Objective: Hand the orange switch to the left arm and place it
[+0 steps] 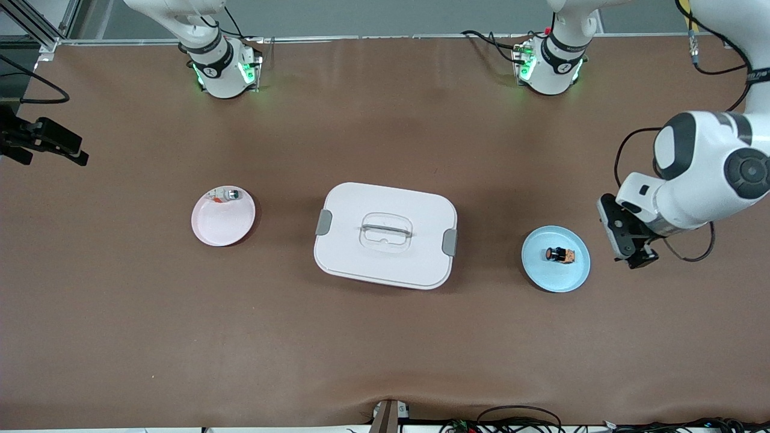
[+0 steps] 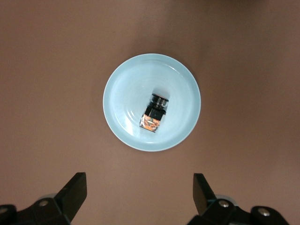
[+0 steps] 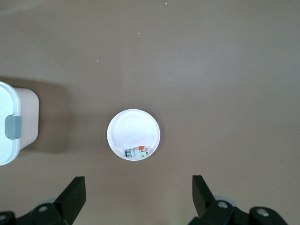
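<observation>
While the orange switch (image 1: pixel 560 255) lies on its side in the blue plate (image 1: pixel 539 270), nothing touches it. The plate sits toward the left arm's end of the table, well apart from the box (image 1: pixel 385 235), which stands at the table's middle. The left gripper (image 1: pixel 634 255) hangs just beside the plate, over bare table, its fingers (image 2: pixel 72 193) spread wide and empty. Toward the right arm's end lies a pink plate (image 1: pixel 223 215) with a small silver-grey part (image 1: pixel 227 195) at the rim farther from the front camera. The right gripper (image 3: pixel 138 197) hangs high over that end, its fingers (image 3: pixel 74 195) likewise apart and empty.
</observation>
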Motion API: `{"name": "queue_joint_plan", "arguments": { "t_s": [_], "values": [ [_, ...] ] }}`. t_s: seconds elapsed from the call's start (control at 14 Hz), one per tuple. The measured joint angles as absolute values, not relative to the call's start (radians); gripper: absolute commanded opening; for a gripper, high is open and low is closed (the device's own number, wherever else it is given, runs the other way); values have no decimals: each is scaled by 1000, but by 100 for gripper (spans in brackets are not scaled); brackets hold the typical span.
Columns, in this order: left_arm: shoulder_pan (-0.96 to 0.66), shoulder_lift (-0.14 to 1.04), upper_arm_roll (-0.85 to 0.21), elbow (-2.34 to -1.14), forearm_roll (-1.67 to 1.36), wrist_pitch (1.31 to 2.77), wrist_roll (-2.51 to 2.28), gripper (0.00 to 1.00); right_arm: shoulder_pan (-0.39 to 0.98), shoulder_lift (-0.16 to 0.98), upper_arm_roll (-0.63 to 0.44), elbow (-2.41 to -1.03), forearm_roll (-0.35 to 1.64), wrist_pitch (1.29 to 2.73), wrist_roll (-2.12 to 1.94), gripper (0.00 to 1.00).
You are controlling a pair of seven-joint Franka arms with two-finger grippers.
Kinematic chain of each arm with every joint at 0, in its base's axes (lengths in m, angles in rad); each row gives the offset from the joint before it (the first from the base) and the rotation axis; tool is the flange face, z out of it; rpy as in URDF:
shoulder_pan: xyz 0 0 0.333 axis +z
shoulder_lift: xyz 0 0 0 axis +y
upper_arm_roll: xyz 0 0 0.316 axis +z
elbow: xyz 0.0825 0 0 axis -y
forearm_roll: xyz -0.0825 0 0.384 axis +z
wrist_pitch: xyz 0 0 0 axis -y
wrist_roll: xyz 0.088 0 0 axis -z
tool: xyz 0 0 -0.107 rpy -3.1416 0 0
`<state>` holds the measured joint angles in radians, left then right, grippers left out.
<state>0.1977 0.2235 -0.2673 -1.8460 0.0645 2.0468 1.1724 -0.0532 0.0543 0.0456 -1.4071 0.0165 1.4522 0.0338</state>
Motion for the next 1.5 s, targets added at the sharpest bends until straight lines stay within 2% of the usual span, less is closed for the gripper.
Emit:
{"name": "queue_joint_plan", "arguments": {
  "t_s": [0.36, 0.93, 1.5],
  "values": [
    [197, 96, -289, -1818, 64, 1868, 760, 100, -56, 54, 46, -1406, 47, 1452, 36, 100],
    [202, 75, -288, -1570, 64, 1583, 281, 100, -61, 54, 45, -1406, 51, 1443, 46, 100],
    [199, 54, -298, -1513, 64, 1503, -41, 100, -62, 54, 45, -1406, 49, 1435, 89, 100]
  ]
}}
